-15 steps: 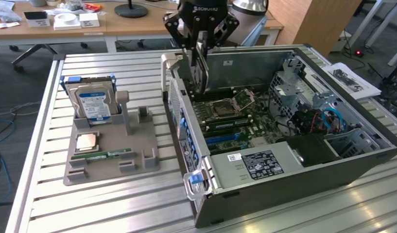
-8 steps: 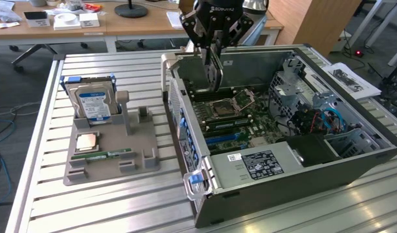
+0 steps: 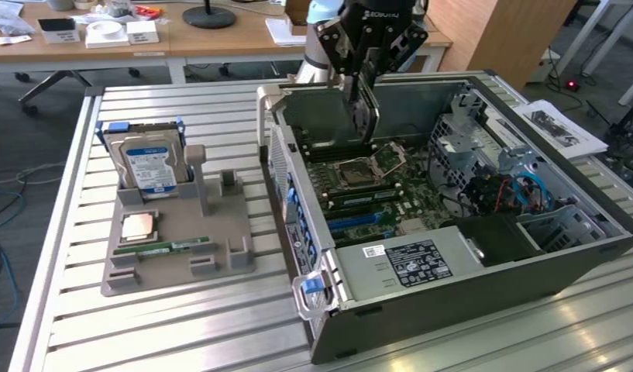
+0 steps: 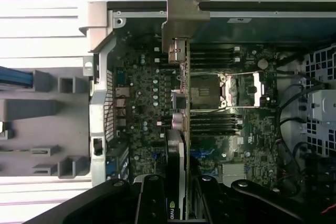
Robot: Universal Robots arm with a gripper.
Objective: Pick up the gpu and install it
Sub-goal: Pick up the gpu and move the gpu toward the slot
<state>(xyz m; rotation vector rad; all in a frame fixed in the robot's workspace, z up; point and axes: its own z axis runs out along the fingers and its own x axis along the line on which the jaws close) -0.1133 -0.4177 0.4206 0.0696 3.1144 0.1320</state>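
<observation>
The gpu hangs on edge inside the open computer case, over the far part of the motherboard. My gripper is shut on its upper edge. In the wrist view the gpu appears edge-on, a thin card with a pale metal end bracket by the case's rear wall. The gripper clamps it between dark fingers. The card sits above the board, beside the open CPU socket; I cannot tell whether it touches a slot.
A grey parts holder lies on the slatted table at the exterior view's left, carrying a blue-labelled hard drive, a CPU chip and a RAM stick. Drive cages and cables crowd the case's other side.
</observation>
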